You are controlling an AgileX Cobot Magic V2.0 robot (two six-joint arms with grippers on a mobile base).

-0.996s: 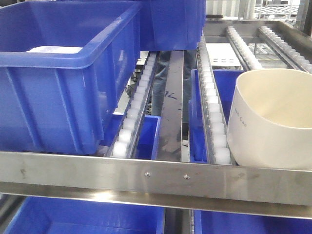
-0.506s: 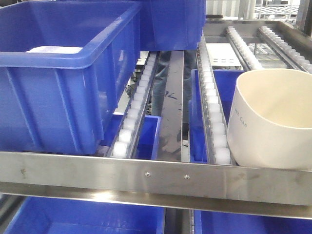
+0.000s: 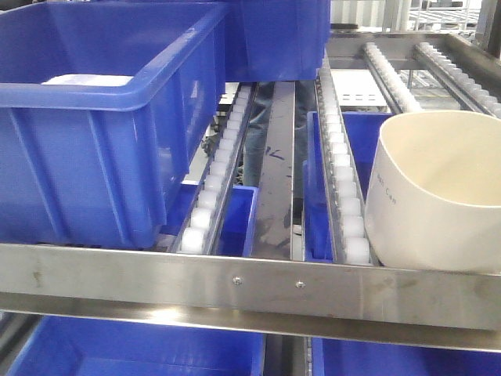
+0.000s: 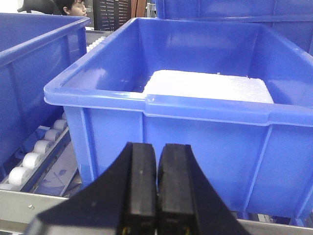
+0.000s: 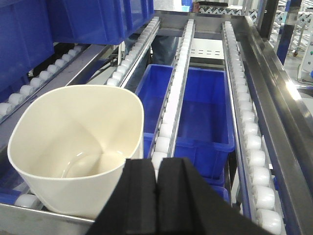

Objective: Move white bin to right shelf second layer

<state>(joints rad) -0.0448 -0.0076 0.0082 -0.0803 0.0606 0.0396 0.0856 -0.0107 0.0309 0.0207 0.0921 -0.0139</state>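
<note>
— Where are your grippers?
— My left gripper (image 4: pixel 156 188) hangs level before a blue crate (image 4: pixel 195 122), jaws pressed together, empty. My right gripper (image 5: pixel 156 196) is likewise closed on nothing, just in front of the white bin (image 5: pixel 78 147).
— And the bin?
— Upright on the roller tracks (image 3: pixel 344 196) behind the front rail (image 3: pixel 250 286). The front and right wrist views show its empty inside.

The only lettering is faint small grey print on the side of the white bin (image 3: pixel 438 204), running vertically near its left edge in the front view; it seems to end in "Can", the rest too small to read.
</note>
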